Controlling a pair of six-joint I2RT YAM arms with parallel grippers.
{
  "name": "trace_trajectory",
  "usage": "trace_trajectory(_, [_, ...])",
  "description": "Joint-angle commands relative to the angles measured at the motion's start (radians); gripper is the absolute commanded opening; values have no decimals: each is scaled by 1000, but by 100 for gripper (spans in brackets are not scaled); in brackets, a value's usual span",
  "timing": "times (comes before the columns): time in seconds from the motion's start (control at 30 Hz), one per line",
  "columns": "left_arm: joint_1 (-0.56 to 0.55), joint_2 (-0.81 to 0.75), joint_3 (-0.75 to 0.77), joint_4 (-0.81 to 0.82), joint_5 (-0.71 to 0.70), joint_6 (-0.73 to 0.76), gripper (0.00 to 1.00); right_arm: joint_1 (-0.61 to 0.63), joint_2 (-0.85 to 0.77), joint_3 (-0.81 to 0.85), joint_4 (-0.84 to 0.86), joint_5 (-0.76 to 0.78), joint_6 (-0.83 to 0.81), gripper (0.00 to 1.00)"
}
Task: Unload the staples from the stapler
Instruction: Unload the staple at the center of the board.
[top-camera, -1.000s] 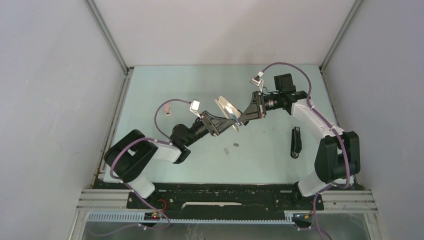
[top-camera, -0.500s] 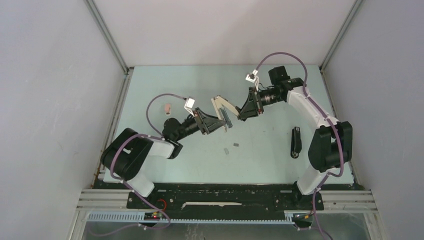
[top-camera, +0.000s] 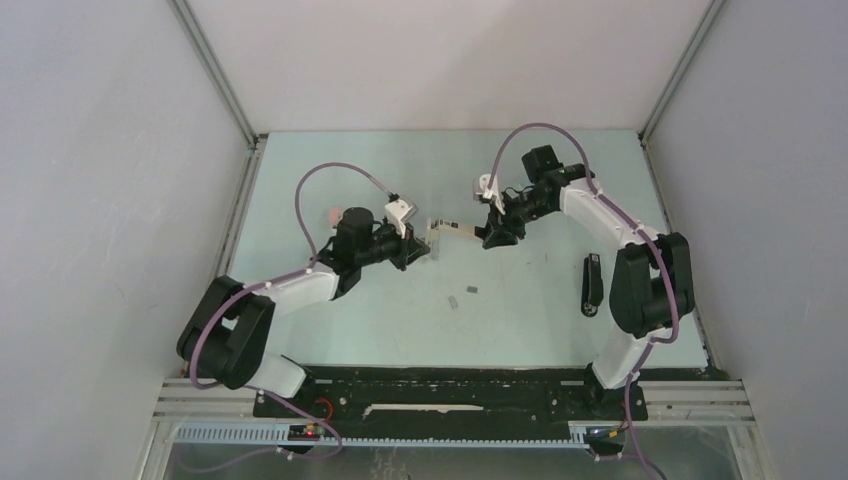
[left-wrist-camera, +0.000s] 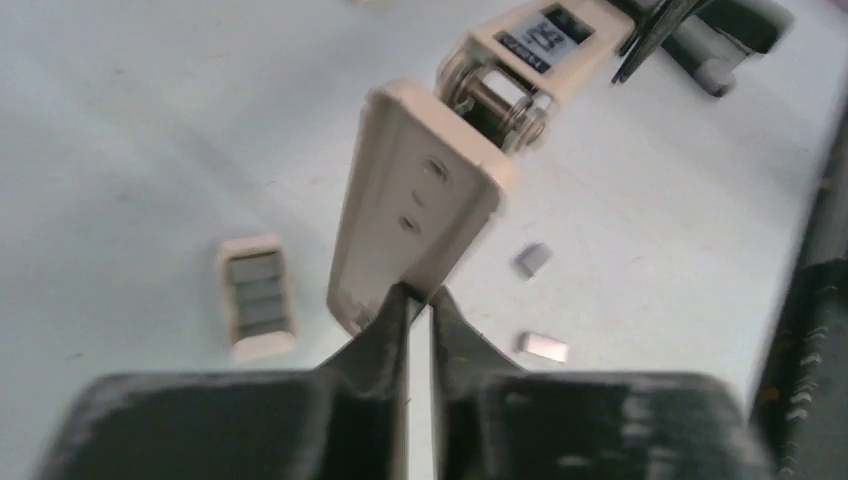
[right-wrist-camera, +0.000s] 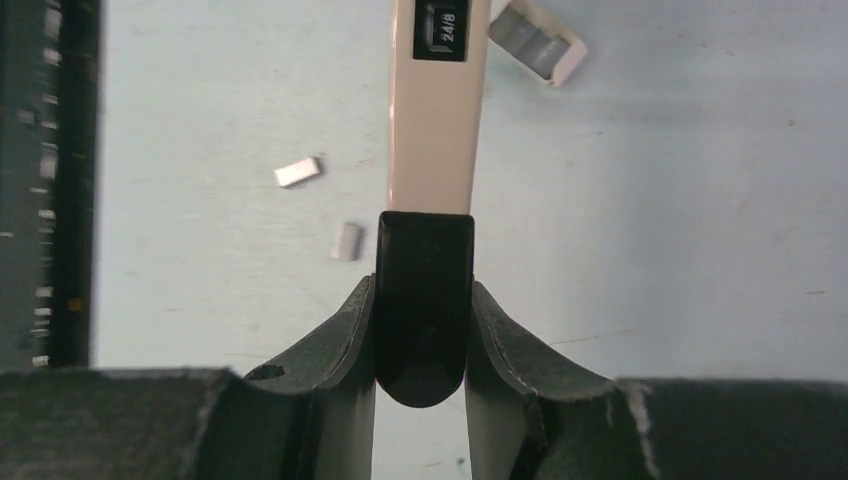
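Loose staples (top-camera: 470, 290) near beige stapler (top-camera: 455, 227), black stapler (top-camera: 592, 285) aside

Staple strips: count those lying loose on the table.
2. One staple strip lies near the stapler; the second strip just lower-left of it. Others may be hidden inside.

I'm driving this from afar, and the place is plainly a robotics lab cell, a boxed-in test bench. The pale green table (top-camera: 540, 340) is the only work surface. Plain grey-white panels (top-camera: 100, 200) close it in on 3 sides, and bare aluminium frame posts (top-camera: 215, 75) rise from the table's far corners. Along the table's near edge runs a black mounting plate (top-camera: 520, 392), with the left arm (top-camera: 300, 290) and the right arm (top-camera: 610, 215) bolted to it. Silver rails (top-camera: 200, 400) flank that plate, and a slotted white cable duct (top-camera: 450, 438) lies just outside it. Purple cables (top-camera: 541, 126) loop above the table.
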Motion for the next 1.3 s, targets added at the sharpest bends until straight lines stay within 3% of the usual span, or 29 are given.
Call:
trace_trajectory(0.0, [-1, -58, 109, -295, -132, 297, 0, 31, 5, -50, 116, 71, -192, 0])
trace_trajectory(0.3, [-35, -42, 139, -383, -252, 379, 0, 40, 15, -135, 266, 83, -161, 0])
trace_trajectory(0.43, [-56, -55, 140, -401, -273, 389, 0, 35, 13, -181, 255, 88, -238, 0])
trace_trajectory(0.9, [-117, 22, 227, -580, -353, 332, 0, 21, -9, -334, 248, 322, -359, 0])
trace_trajectory(1.27, [-117, -32, 202, -544, -341, 301, 8, 57, -32, -318, 268, 188, -191, 0])
